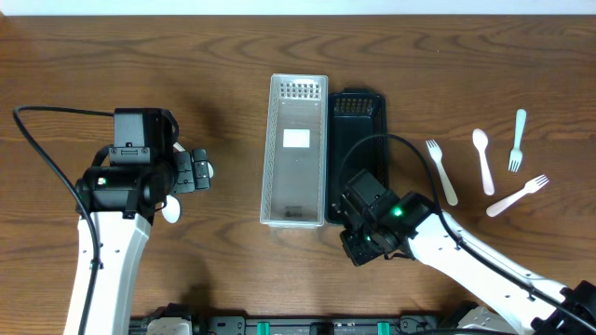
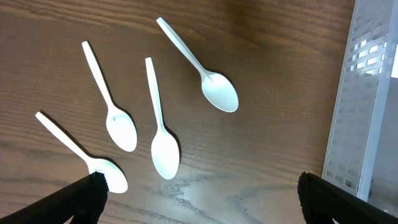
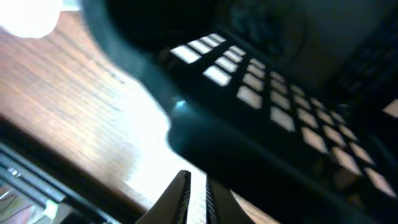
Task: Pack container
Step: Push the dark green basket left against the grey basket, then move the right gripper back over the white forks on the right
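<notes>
Nil packed: white perforated plastic tray (image 1: 296, 154) empty | 4 white plastic spoons (image 2: 165, 152) at 9 o'clock, unpacked | L fingers (image 2: 84, 196) wide, empty | R fingers (image 3: 177, 196) nrly closed

A black slotted container (image 3: 261, 149) fills most of the blurred frame, lying on the wooden table (image 3: 81, 93). The right gripper (image 3: 196, 186) sits just before its near edge, fingers apparently almost together.

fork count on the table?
3, all right of the black container: white fork nearest it, pale blue fork upper right, angled white fork below it. Others may be hidden.
</notes>
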`<action>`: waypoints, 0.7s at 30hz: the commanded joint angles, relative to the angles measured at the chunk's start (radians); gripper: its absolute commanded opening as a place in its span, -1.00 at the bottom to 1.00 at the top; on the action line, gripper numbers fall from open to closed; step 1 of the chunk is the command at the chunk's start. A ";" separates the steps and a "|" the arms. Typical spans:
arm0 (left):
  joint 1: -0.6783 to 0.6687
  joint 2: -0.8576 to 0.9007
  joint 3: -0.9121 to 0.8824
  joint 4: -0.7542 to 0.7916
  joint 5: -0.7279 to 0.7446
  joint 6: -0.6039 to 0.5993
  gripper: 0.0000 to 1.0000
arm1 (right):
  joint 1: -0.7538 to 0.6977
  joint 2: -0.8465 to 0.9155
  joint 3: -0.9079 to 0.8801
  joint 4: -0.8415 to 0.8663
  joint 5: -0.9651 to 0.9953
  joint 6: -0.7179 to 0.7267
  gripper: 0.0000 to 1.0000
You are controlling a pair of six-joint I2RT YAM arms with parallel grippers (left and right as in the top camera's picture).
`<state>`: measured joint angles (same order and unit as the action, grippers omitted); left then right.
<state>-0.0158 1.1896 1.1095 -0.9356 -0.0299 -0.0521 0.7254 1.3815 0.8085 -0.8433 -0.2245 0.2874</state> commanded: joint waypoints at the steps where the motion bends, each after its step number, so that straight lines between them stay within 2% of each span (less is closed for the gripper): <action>1: 0.000 0.006 0.014 -0.002 -0.007 -0.006 1.00 | 0.021 -0.052 0.043 -0.007 -0.029 -0.029 -0.73; 6: 0.000 0.006 0.014 -0.002 -0.007 -0.006 1.00 | 0.021 -0.135 0.151 -0.022 0.112 0.010 -0.70; 7: 0.000 0.006 0.014 -0.002 -0.007 -0.006 1.00 | 0.020 -0.148 0.178 -0.029 0.180 0.033 -0.63; 9: 0.000 0.006 0.014 -0.002 -0.007 -0.006 1.00 | 0.012 -0.164 0.226 -0.044 0.333 0.094 -0.27; 11: 0.000 0.006 0.014 -0.002 -0.007 -0.006 0.99 | -0.016 -0.168 0.263 -0.050 0.455 0.117 -0.05; 13: 0.000 0.006 0.014 -0.003 -0.007 -0.006 0.99 | -0.075 -0.165 0.288 -0.050 0.511 0.116 0.45; 14: 0.000 0.006 0.014 -0.003 -0.007 -0.006 0.99 | -0.114 -0.163 0.295 -0.050 0.515 0.106 0.59; 16: 0.000 0.006 0.014 -0.003 -0.007 -0.006 0.99 | -0.217 -0.153 0.302 -0.053 0.480 0.068 0.66; 19: 0.000 0.006 0.014 -0.003 -0.007 -0.006 0.99 | -0.385 -0.136 0.306 -0.055 0.413 -0.020 0.91; 21: 0.000 0.006 0.014 -0.006 -0.007 -0.006 0.99 | -0.499 -0.124 0.306 -0.054 0.384 -0.102 0.99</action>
<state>-0.0158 1.1896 1.1095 -0.9360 -0.0299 -0.0521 0.3401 1.2427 1.0977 -0.8940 0.1738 0.3019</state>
